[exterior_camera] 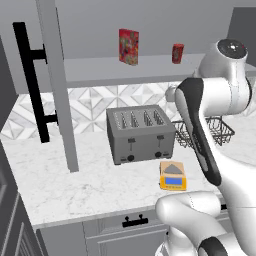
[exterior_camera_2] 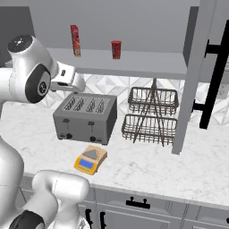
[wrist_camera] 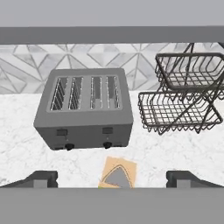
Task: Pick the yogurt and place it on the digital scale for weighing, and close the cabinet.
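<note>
Left base view shows the yogurt (exterior_camera: 177,53) standing upright on the cabinet (exterior_camera: 56,85) shelf in the upper right of the frame, well apart from the taller red box (exterior_camera: 128,46) at upper centre. It looks like a small, light, rigid cup with smooth sides, likely to slip or tip if nudged, so a hold across its middle, squarely on opposite sides of the wall, seems safest. The digital scale (exterior_camera: 173,175) sits on the marble surface (exterior_camera: 75,185) at lower centre, just in front of the toaster (exterior_camera: 140,133), its plate bare.

Hand view shows the gripper (wrist_camera: 112,179) with its fingertips (wrist_camera: 42,178) spread wide at the bottom corners, nothing between them, looking down over the toaster, the scale and the wire rack (wrist_camera: 183,94) at right.

In the right base view the arm rises at the left of the frame, elbow high, hand reaching level toward centre below the shelf. The cabinet doors stand open.
</note>
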